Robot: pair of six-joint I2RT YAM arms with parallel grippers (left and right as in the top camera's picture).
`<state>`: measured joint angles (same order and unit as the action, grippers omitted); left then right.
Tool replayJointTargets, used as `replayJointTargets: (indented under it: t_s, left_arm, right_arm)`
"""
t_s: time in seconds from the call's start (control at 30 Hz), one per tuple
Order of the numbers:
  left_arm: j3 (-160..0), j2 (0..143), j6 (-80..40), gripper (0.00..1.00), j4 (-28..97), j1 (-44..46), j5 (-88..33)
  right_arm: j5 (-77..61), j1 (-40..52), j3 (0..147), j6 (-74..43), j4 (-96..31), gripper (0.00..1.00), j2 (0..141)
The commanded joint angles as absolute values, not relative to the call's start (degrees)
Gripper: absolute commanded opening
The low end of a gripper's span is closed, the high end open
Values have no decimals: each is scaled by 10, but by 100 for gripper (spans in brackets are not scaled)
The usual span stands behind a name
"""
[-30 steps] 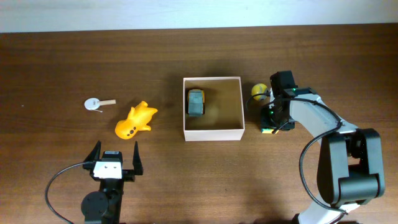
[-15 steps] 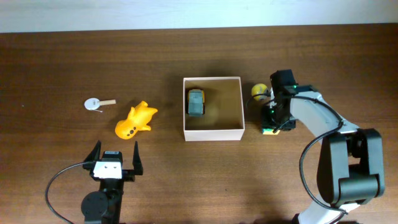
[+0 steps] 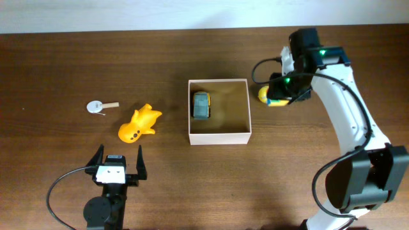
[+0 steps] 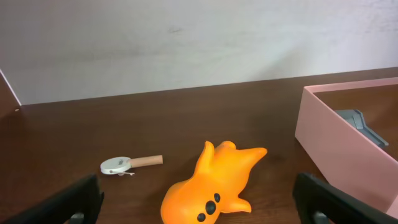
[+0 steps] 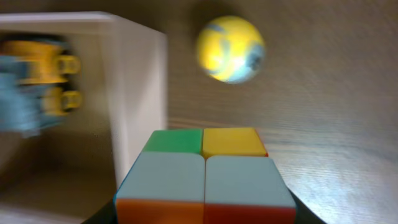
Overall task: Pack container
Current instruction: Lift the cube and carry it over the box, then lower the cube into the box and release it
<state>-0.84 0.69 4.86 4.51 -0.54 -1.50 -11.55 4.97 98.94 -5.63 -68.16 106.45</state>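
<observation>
The container (image 3: pixel 219 137) is a square white-walled box with a tan inside, at the table's middle; a grey-blue toy car (image 3: pixel 201 104) lies in its left part. My right gripper (image 3: pixel 284 92) is shut on a multicoloured cube (image 5: pixel 204 180) and holds it above the table just right of the container's right wall (image 5: pixel 140 93), near a yellow ball (image 3: pixel 263 94). The ball (image 5: pixel 230 48) and the car (image 5: pixel 37 81) also show in the right wrist view. My left gripper (image 3: pixel 118 160) is open and empty at the front left.
An orange animal toy (image 3: pixel 139 124) lies left of the container, right ahead of the left gripper (image 4: pixel 199 208) in the left wrist view (image 4: pixel 214 183). A small white disc with a wooden handle (image 3: pixel 99 105) lies further left. The container's wall (image 4: pixel 336 149) is at that view's right.
My right gripper has risen and moved toward the back with the cube, from the table beside the container's front right corner to next to the yellow ball. The left arm has not moved.
</observation>
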Motion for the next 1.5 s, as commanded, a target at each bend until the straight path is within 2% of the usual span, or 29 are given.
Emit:
replayJointTargets:
  t_s: [0.0, 0.13, 0.23, 0.67, 1.13, 1.47]
  left_arm:
    - [-5, 3, 48, 99, 47, -9, -13]
    - [-5, 3, 48, 99, 47, -9, -13]
    - [-5, 3, 48, 99, 47, -9, -13]
    - [-5, 3, 48, 99, 47, -9, -13]
    - [-5, 3, 48, 99, 47, -9, -13]
    - [-5, 3, 47, 99, 47, -9, -13]
  right_arm:
    - [-220, 57, 1028, -1, -688, 40, 1064]
    - [-281, 85, 1033, 26, -667, 40, 1064]
    - [-272, 112, 1030, 26, -642, 41, 1064]
    - [-81, 215, 1014, -130, -551, 40, 1140]
    - [12, 236, 1014, -220, -550, 40, 1207]
    - [40, 237, 1014, -230, -549, 40, 1214]
